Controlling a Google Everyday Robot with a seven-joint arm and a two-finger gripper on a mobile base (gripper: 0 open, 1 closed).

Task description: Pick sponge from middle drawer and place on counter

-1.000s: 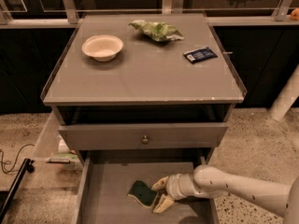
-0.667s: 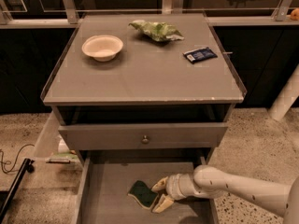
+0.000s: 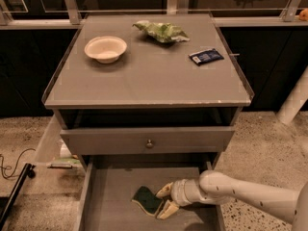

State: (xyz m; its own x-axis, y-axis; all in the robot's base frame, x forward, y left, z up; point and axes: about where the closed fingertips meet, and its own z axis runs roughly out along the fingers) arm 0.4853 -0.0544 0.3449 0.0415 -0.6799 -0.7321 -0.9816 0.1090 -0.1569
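While low inside drawer [image 3: 110,191], hand [image 3: 160,204]: spread apart, fingers [image 3: 165,190] straddling sponge [image 3: 146,199]
Sponge: flat on drawer floor, mid-width

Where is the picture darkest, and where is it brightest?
Camera view: darkest behind the counter and under its top; brightest on the white bowl; the tool, at the sponge in the middle drawer, is well lit.

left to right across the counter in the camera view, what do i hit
white bowl, green leafy snack bag, dark blue packet; lower down, the gripper sits in the middle drawer at the sponge
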